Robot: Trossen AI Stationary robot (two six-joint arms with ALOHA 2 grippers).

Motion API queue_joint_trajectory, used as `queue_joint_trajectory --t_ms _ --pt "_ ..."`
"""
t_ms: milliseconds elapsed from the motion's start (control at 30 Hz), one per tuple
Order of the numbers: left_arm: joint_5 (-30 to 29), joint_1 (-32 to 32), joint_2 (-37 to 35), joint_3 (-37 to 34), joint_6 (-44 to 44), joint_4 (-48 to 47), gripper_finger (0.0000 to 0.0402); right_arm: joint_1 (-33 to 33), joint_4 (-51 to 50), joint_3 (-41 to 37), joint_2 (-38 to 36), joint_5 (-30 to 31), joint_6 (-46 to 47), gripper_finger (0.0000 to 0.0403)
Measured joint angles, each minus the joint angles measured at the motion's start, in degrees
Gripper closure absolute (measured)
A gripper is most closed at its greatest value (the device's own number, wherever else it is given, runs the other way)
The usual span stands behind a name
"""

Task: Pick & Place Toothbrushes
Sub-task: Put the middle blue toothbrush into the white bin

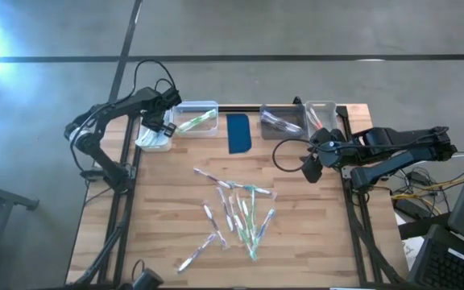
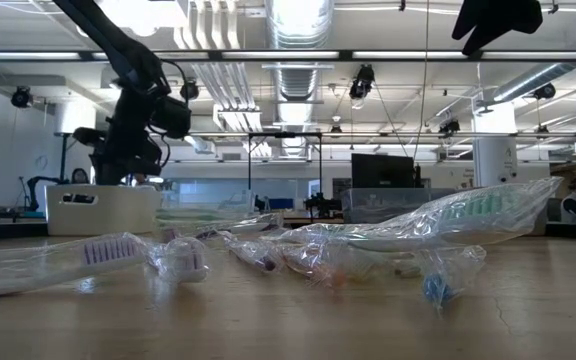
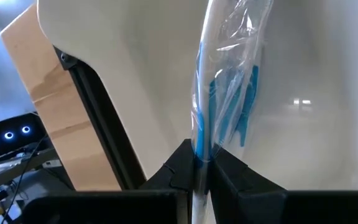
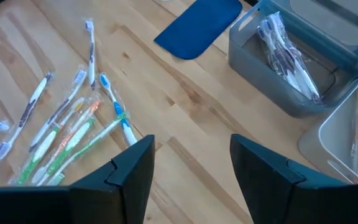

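My left gripper (image 1: 162, 126) hovers over the white bin (image 1: 151, 140) at the table's far left, shut on a wrapped blue toothbrush (image 3: 219, 106). In the low view this gripper (image 2: 128, 150) hangs just above the bin (image 2: 103, 208). Several wrapped toothbrushes (image 1: 236, 213) lie flat on the wood in the middle of the table, also seen in the right wrist view (image 4: 73, 127). My right gripper (image 1: 311, 169) waits open, raised above the table's right side, with nothing between its fingers (image 4: 191, 168). My left gripper pinches the wrapped blue toothbrush between its two fingers at one end of its handle (image 3: 199, 152). The fingers come from above, slanting down into the white bin. The toothbrush runs on past the fingertips along their line, inside its clear wrapper; whether its far end touches the bin, I cannot tell.
Along the far edge stand a clear bin (image 1: 196, 118) holding a green toothbrush, a dark blue pad (image 1: 238, 133), a grey bin (image 1: 280, 121) with purple toothbrushes and a clear bin (image 1: 321, 115) with red-orange ones. Bare wood lies around the pile.
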Motion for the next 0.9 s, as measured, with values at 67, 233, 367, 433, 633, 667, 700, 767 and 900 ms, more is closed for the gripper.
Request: queue_joint_trajectory --t_ms 67,233,367,433,633,667,700,767,900 --pt "0.0 0.2 0.3 0.0 0.1 0.4 0.0372 0.0 0.0 0.0 0.0 0.0 -0.1 0.0206" --pt "1.2 0.5 0.8 0.0 0.8 1.8 0.0372 0.0 0.0 0.0 0.0 0.0 -0.1 0.0216" --pt "1.2 1.0 1.8 -0.1 1.6 2.0 0.0372 0.0 0.0 0.0 0.0 0.1 -0.1 0.0221" --pt "1.2 1.3 2.3 -0.2 1.8 2.0 0.0372 0.0 0.0 0.0 0.0 0.1 -0.1 0.0224" --pt "2.6 1.8 3.3 -1.9 2.0 3.2 0.0372 0.0 0.0 0.0 0.0 0.1 -0.1 0.0227" --pt "2.6 1.8 3.4 -2.2 2.0 3.6 0.0371 0.0 0.0 0.0 0.0 0.1 -0.1 0.0225" --pt "2.7 1.8 3.4 -2.6 2.0 4.2 0.0368 0.0 0.0 0.0 0.0 0.1 -0.2 0.0223" --pt "3.0 1.8 3.4 -3.0 2.0 4.6 0.0360 0.0 0.0 0.0 0.0 0.1 -0.1 0.0218" --pt "3.0 1.8 3.3 -3.1 2.6 4.8 0.0336 0.0 0.0 0.0 0.0 0.1 -0.1 0.0208"
